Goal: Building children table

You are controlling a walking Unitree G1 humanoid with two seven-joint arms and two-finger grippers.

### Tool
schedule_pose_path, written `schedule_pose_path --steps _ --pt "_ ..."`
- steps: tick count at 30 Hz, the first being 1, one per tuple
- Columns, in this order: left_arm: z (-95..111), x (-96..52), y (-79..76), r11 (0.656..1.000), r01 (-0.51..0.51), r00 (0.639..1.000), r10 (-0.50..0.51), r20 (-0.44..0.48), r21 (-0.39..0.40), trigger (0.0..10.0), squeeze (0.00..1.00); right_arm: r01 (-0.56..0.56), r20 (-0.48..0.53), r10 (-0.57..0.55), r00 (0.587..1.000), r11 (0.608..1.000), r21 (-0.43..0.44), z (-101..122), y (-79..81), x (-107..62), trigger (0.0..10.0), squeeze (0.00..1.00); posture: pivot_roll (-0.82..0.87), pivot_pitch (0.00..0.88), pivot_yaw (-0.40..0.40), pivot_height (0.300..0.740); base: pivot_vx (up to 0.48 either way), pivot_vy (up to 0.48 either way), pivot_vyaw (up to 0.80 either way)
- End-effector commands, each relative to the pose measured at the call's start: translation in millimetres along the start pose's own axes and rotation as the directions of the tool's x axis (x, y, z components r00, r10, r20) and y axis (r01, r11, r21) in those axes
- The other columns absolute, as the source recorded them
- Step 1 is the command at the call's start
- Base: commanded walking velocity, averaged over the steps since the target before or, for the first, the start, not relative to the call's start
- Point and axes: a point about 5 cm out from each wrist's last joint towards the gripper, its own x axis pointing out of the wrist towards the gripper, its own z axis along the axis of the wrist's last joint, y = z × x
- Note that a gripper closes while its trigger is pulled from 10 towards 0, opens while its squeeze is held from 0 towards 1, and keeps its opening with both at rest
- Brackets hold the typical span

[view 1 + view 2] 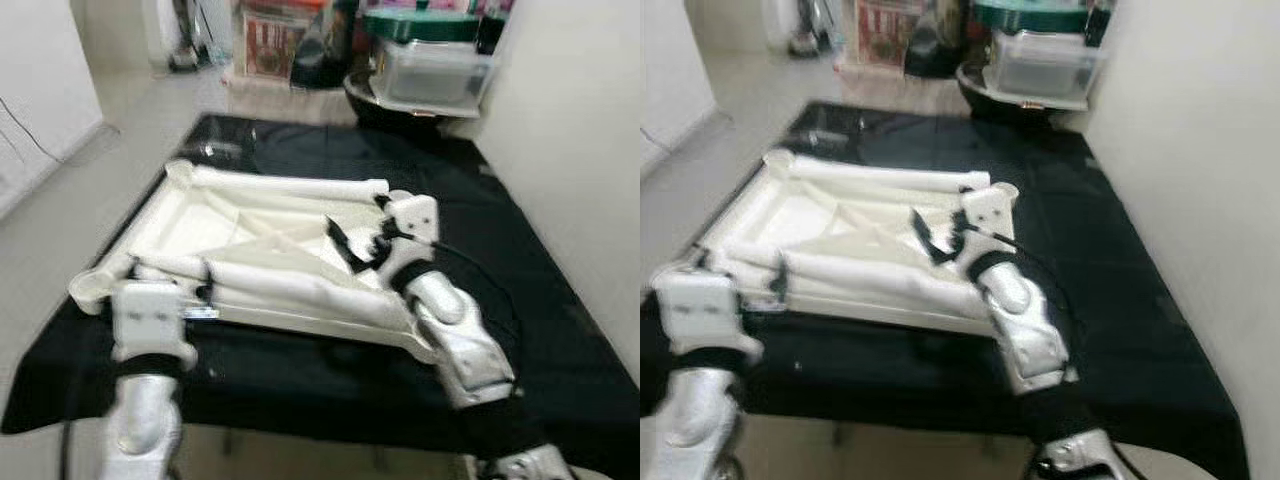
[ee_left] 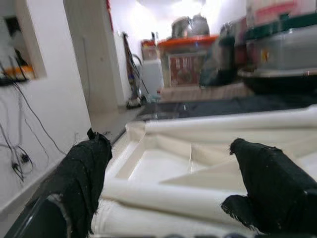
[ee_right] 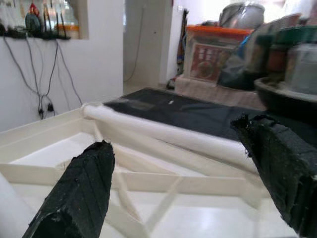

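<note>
Two end effectors are working here. The right end effector (image 1: 352, 243) is hovering over the right side of the upturned white tabletop (image 1: 200, 225), fingers spread wide, nothing between them. The left end effector (image 2: 168, 193) is sitting at the tabletop's near left corner, fingers also apart and gripping nothing. White leg tubes (image 1: 290, 186) are lying across the tabletop, one along the far edge and more near the front, kind of crowding both end effectors. Everything's resting on a counter under a black cloth (image 1: 500, 260). A white wall (image 1: 570, 150) is hugging the right side, storage bins (image 1: 430, 65) are piling up at the far end, and open floor (image 1: 90, 190) is running along the left.
</note>
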Motion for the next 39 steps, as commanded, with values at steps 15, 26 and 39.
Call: schedule_pose_path --steps 15,26,39 --pt "-4.3 -0.5 3.1 1.0 -0.009 1.0 0.009 -0.011 0.017 10.0 0.0 -0.015 0.027 0.014 1.0 1.0 0.023 5.1 -9.8 15.5 10.0 0.0 0.14 0.0 -0.097 0.74 0.0 -0.166 0.0" --pt "-0.1 1.5 10.8 0.997 -0.054 0.998 0.055 0.014 -0.062 10.0 0.0 0.003 0.014 -0.003 1.0 0.999 0.044 -0.1 -8.7 13.6 10.0 0.0 0.13 0.0 -0.091 0.74 0.023 0.0 0.0" --pt "3.3 1.4 10.5 0.994 -0.054 0.998 0.057 0.035 -0.093 10.0 0.0 0.017 0.02 -0.018 1.0 1.0 0.021 3.3 -19.1 19.1 10.0 0.0 0.13 0.0 -0.099 0.74 0.436 0.0 0.0"
